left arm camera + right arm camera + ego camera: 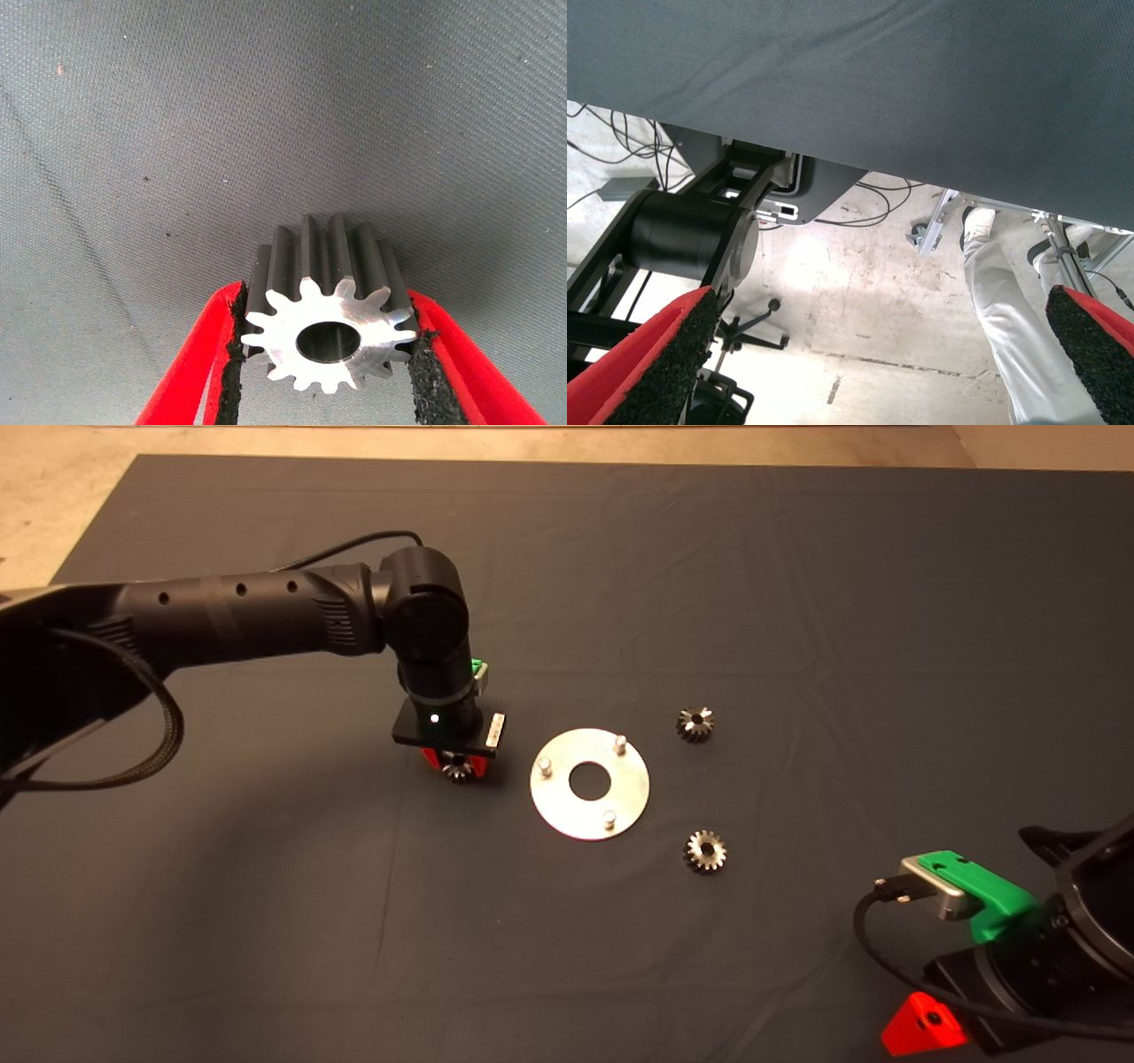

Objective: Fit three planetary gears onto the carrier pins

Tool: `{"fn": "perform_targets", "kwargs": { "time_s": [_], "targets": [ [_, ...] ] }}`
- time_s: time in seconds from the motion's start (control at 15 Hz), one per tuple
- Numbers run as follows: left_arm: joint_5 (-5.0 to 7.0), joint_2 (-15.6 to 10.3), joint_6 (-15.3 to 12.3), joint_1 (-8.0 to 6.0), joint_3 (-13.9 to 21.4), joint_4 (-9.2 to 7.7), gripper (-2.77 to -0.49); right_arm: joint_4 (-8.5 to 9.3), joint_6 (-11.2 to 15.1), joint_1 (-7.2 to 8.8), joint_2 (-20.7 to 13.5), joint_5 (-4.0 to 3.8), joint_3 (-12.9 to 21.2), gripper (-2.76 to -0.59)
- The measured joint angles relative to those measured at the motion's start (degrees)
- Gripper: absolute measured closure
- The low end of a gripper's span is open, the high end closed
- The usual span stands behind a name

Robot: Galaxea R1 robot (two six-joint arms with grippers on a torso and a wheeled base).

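A flat silver disc (589,783) with a large centre hole lies mid-mat, and its three carrier pins (546,765) stand bare. Just left of the disc, my left gripper (457,766) points down and is shut on a planetary gear (330,329), whose toothed sides sit between the black pads (229,372). Two more planetary gears rest on the mat to the disc's right, one further back (695,724) and one nearer the front (705,850). My right gripper (921,1027) waits at the lower right edge, open, its fingers (651,354) spread wide.
The dark mat (797,602) spreads around the parts, with bare floor beyond its far edge. The right wrist view looks past the mat's edge to the floor, where a person's leg (1010,336), cables and a black robot base show.
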Motion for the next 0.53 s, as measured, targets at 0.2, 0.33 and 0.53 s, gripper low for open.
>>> {"fn": "perform_targets", "kwargs": {
  "time_s": [0.2,0.33,0.53],
  "targets": [
    [-0.02,0.02,0.0,0.0,0.01,0.0,-1.04,0.0,0.0,0.0,0.02,0.0,0.0,-2.75],
    [0.0,0.01,-0.01,0.0,0.01,-0.01,-1.02,0.0,0.0,0.0,0.02,0.0,0.0,-2.75],
    [0.0,0.02,-0.01,0.01,0.28,0.0,-0.99,0.0,0.0,0.0,0.02,0.0,0.0,-2.75]
  ]
}}
